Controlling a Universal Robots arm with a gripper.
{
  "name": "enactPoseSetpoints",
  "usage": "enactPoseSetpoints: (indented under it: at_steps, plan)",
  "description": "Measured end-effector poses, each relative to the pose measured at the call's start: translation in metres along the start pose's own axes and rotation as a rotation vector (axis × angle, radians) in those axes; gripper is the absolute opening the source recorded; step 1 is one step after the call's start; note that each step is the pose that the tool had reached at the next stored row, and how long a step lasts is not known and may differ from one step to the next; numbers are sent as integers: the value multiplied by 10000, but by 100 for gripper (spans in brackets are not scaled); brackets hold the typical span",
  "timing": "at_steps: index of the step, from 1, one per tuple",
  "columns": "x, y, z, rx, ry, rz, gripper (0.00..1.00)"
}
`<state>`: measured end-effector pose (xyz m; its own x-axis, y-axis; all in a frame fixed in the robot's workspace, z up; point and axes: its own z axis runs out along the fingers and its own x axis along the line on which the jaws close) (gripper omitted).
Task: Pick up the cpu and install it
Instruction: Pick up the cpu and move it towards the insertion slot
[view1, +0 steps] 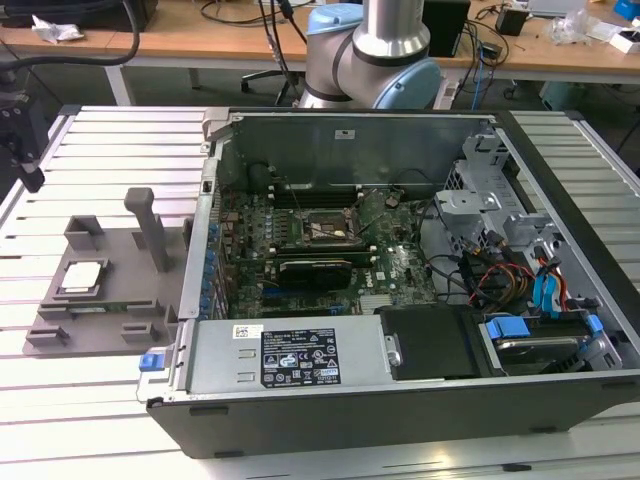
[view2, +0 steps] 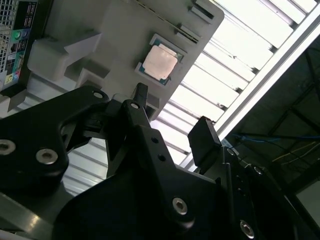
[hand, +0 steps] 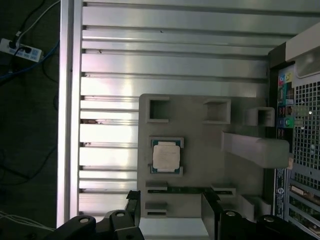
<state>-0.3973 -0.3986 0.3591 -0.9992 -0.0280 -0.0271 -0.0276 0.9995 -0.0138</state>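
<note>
Exterior view: cpu (view1: 82, 277) lies flat in a recess of the grey fixture tray (view1: 125, 290), toward the tray edge away from the computer case (view1: 400, 400). First wrist view: gripper (hand: 172, 212) part open, empty, hovering over a tray edge, clear of the cpu.

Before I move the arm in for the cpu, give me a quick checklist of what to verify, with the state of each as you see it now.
1. The cpu lies flat in its pocket on the fixture tray: ok.
2. The gripper is open and holds nothing: ok.
3. The gripper is centred over the cpu: not ok. It sits near the tray's edge, and the cpu is not between its fingers.
4. The upright post stands apart from the cpu: ok.
5. The motherboard socket is open to take the chip: cannot tell.
</note>
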Motion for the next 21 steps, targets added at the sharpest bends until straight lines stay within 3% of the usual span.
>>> enactPoseSetpoints:
  at_steps: [21]
  plan:
    - [-2,1,103,0,0,0,60]
